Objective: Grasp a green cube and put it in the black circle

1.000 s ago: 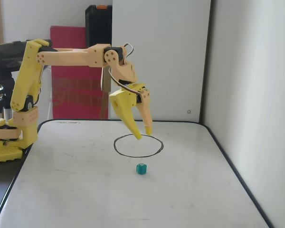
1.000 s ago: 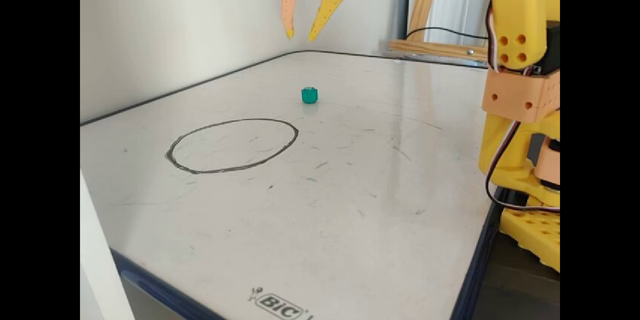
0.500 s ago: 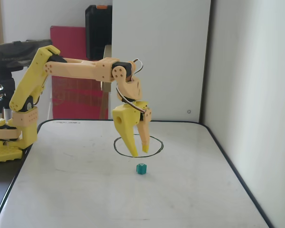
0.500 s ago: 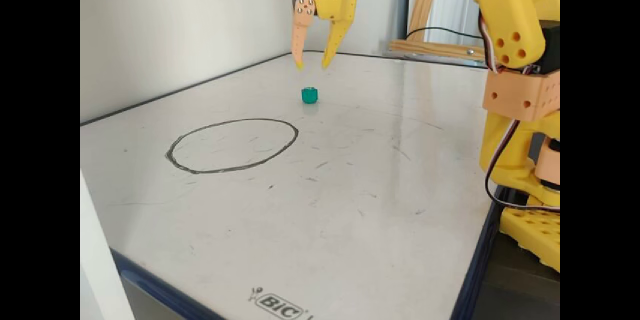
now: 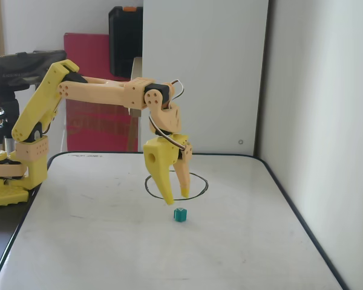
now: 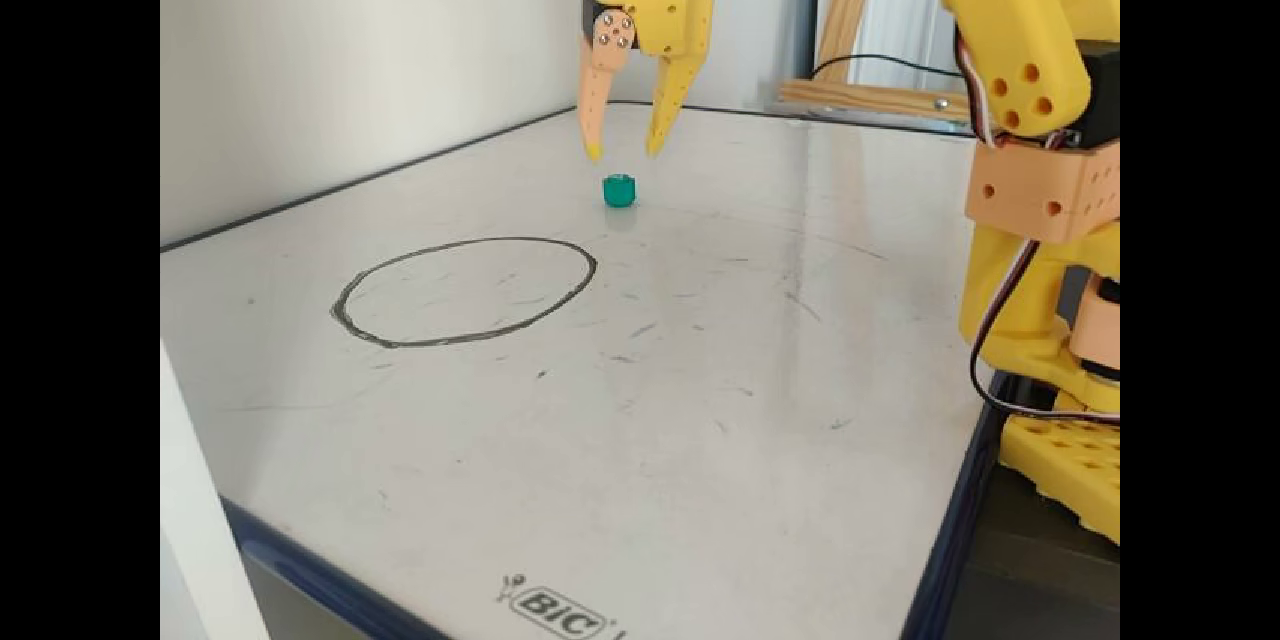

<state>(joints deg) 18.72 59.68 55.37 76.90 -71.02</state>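
Since the earlier frames we see the tool (image 6: 621, 154) has come down toward the green cube (image 6: 619, 190) and now hangs just above it, fingers spread and holding nothing. Nearest the camera in a fixed view, the black circle (image 6: 345, 305) lies on the white surface (image 6: 700, 440). Beyond the circle the cube sits outside the outline, near it. In both fixed views the fingertips stay clear of the cube (image 5: 179, 214).
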